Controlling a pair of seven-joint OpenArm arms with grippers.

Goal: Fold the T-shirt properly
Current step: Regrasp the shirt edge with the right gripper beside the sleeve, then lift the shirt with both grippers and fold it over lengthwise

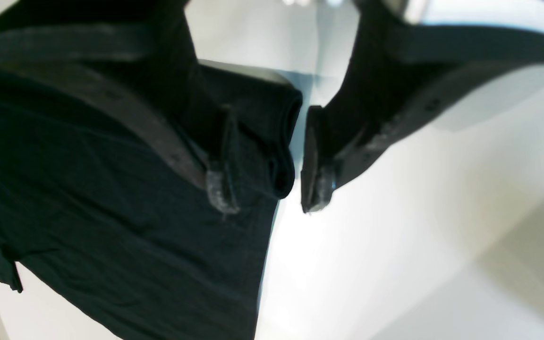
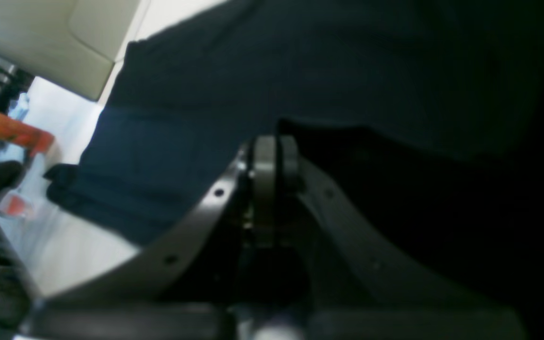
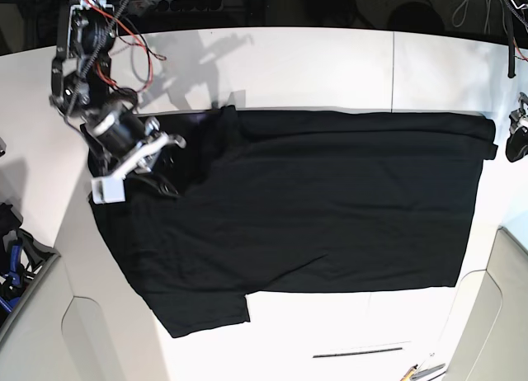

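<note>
Lying spread on the white table (image 3: 313, 59), the black T-shirt (image 3: 330, 208) is pinched at its left edge by the clenched right pincer (image 2: 276, 146); the left pincer (image 1: 267, 189) gapes at its right corner.

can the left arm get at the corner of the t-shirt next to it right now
Probably yes. The left gripper hangs open right at the folded corner of the T-shirt, one finger over the cloth, one over bare table, nothing between.

My base view is bright and sharp; my wrist views are blurred, the right one very dim (glare whitens the table (image 1: 395, 264)).
</note>
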